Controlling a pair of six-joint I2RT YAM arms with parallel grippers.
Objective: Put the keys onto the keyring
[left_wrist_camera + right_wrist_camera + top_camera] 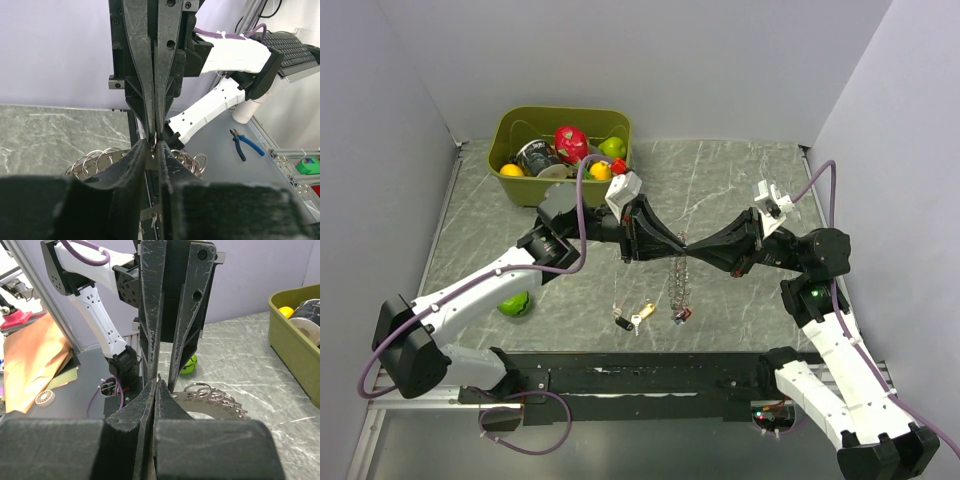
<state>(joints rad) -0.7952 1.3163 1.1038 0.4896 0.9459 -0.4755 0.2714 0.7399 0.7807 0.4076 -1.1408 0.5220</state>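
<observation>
The keyring point(680, 285) hangs in the air over the middle of the table, a grey ring with several small split rings and red and blue tags at its low end. My left gripper point(674, 243) and right gripper point(693, 245) meet tip to tip at its top, the right one shut on it, the left one part open. In the left wrist view my gripper point(152, 142) is part open around a small ring, with split rings point(95, 159) to either side. In the right wrist view my gripper point(156, 382) is shut on the numbered keyring point(220, 407). A black key point(620, 322) and a yellow key point(645, 313) lie on the table below.
A green bin point(510, 135) with fruit and a tape roll stands at the back left, and shows in the right wrist view point(290, 340). A green ball point(515, 303) lies by the left arm. A black mat point(640, 375) runs along the near edge.
</observation>
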